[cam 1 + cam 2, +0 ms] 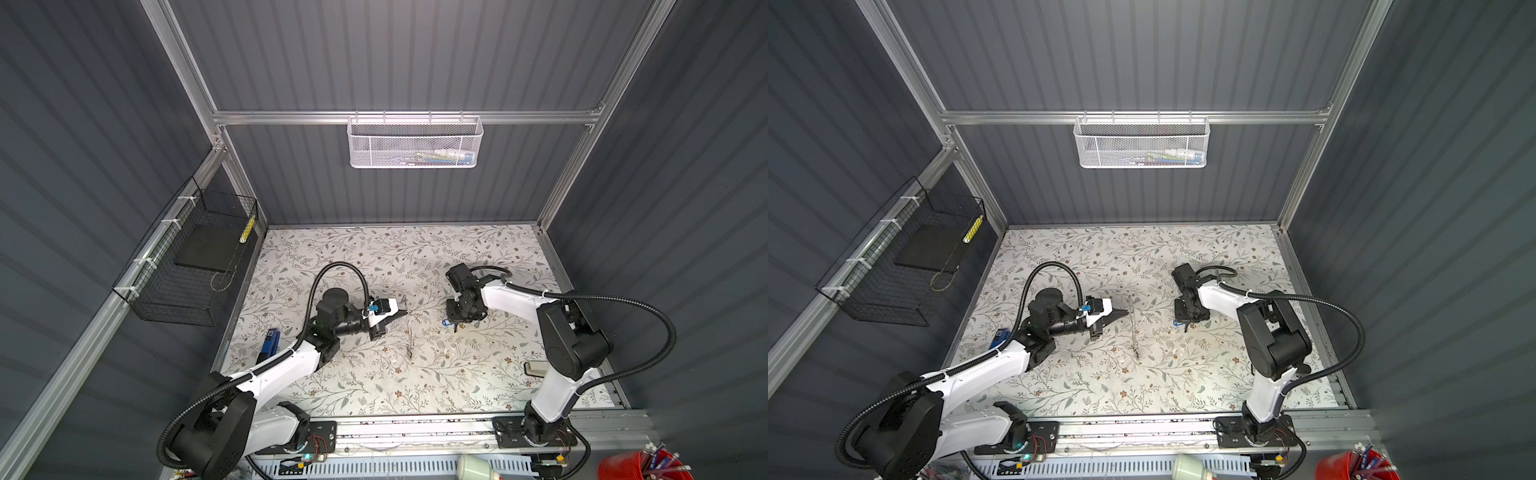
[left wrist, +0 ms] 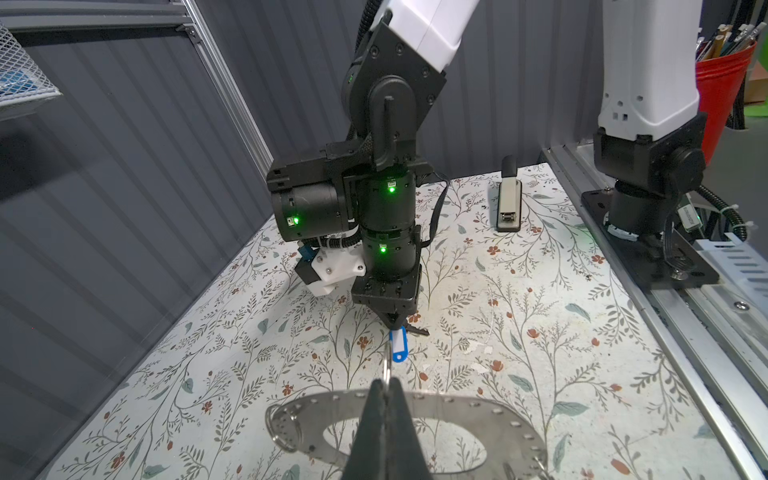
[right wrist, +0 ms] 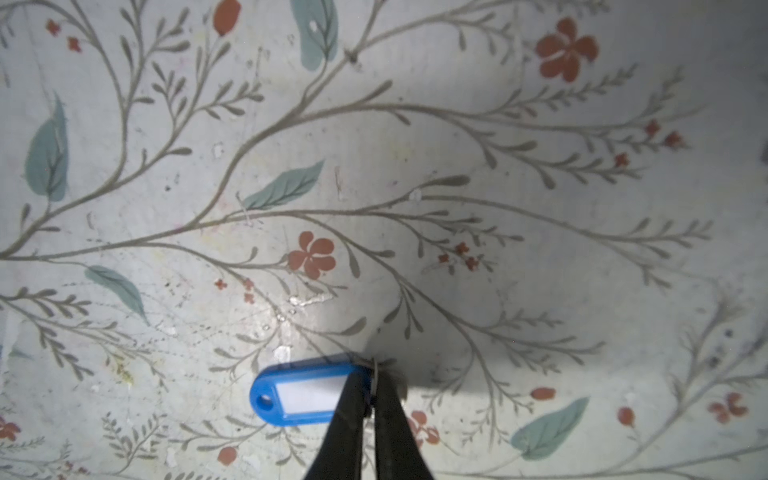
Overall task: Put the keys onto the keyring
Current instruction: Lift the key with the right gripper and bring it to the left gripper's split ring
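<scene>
- Keyring (image 2: pixel 457 405) stands on edge, clamped in the closed left gripper (image 2: pixel 386 395).
- Right gripper (image 3: pixel 372 399), at its three o'clock, pinches the blue-tagged key (image 3: pixel 303 395); lift gently, loop facing the ring.

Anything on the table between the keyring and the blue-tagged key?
No. In both top views only bare floral table separates the keyring from the blue-tagged key at the right gripper.
</scene>
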`<action>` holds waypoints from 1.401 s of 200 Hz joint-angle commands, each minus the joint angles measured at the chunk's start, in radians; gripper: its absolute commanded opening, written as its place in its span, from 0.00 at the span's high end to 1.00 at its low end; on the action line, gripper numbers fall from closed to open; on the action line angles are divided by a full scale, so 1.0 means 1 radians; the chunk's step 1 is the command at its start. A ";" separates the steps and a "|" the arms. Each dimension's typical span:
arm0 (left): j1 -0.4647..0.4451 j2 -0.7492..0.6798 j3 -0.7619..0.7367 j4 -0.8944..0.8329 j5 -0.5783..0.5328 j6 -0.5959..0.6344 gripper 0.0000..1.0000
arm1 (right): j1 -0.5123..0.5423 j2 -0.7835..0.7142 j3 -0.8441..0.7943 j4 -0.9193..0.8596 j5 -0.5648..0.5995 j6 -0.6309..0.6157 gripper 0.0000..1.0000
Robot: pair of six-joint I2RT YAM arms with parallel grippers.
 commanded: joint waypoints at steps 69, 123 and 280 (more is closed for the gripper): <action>0.003 0.009 0.008 0.056 0.060 -0.007 1.00 | 0.008 -0.090 0.005 -0.029 0.016 -0.171 0.98; 0.003 0.014 0.003 0.091 0.088 -0.002 1.00 | 0.026 -0.351 -0.120 0.127 -0.210 -0.528 1.00; -0.158 -0.142 0.071 -0.049 -0.185 0.581 1.00 | 0.131 -0.832 -0.399 0.511 -0.816 -0.775 1.00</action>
